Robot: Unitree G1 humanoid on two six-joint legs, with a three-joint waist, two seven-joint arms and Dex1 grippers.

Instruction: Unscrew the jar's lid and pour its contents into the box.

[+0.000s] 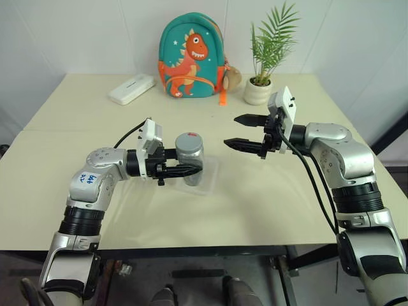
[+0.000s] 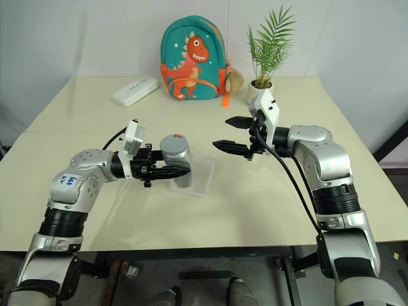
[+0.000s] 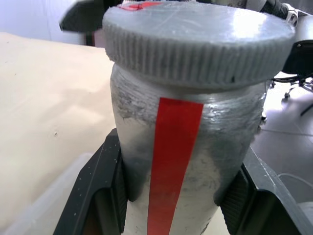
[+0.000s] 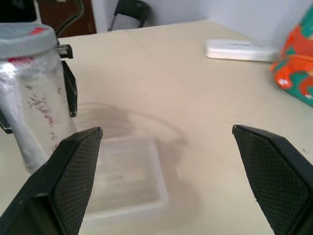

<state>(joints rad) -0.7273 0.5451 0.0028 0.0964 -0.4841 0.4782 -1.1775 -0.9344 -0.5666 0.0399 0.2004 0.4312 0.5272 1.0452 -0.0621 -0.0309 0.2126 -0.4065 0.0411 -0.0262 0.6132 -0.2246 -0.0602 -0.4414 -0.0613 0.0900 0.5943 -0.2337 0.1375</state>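
My left gripper [image 1: 191, 166] is shut on the jar [image 1: 190, 155], a silver cylinder with a red stripe [image 3: 171, 161], and holds it upright. The grey lid [image 1: 189, 140] sits on top of the jar, its ribbed rim [image 3: 195, 54] close in the left wrist view. The clear box [image 1: 208, 181] lies on the table under and just right of the jar. My right gripper [image 1: 231, 131] is open, level, a short way to the right of the lid and apart from it. Its wrist view has the jar [image 4: 34, 98] and the box [image 4: 127, 181]. The contents are hidden inside the jar.
A teal dinosaur backpack [image 1: 189, 57] stands at the back of the beige table [image 1: 76, 191]. A flat white case [image 1: 132, 88] lies to its left and a white plant pot [image 1: 257, 91] to its right. The table's front edge runs just below my arms.
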